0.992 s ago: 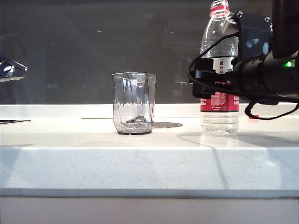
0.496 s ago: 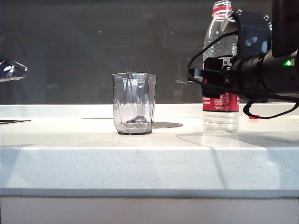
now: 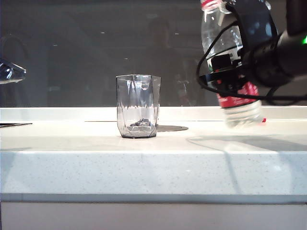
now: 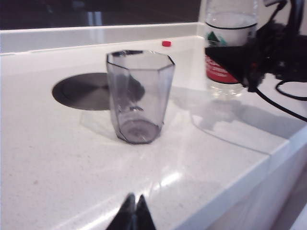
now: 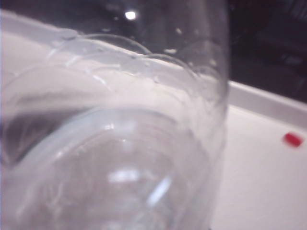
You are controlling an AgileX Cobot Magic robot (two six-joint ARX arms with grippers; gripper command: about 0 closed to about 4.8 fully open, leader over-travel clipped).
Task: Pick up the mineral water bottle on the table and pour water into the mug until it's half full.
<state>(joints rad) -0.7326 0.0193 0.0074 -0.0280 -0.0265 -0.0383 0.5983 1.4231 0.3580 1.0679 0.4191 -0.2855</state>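
Note:
The mineral water bottle [image 3: 238, 99], clear with a red-and-white label, hangs just above the table [image 3: 144, 167] at the right, its neck leaning left toward the mug. My right gripper [image 3: 223, 77] is shut on its label band. In the right wrist view, the bottle's clear upper body [image 5: 120, 158] fills most of the frame and hides the fingers. The mug [image 3: 137, 106], a faceted grey-tinted glass, stands upright mid-table and looks empty. In the left wrist view, the mug [image 4: 139, 96] is ahead of my left gripper [image 4: 134, 208], which is shut, with the bottle [image 4: 223, 72] beyond it.
A dark round disc [image 4: 84, 91] is set into the table just behind the mug. A small red cap [image 4: 166, 43] lies near the back wall. The table's thick front edge [image 3: 153, 196] runs across the exterior view. Black cables [image 3: 204, 72] loop off the right arm.
The bottle stood upright on the table; the right gripper has lifted it clear and tilted its neck to the left. The mug and left gripper have not moved.

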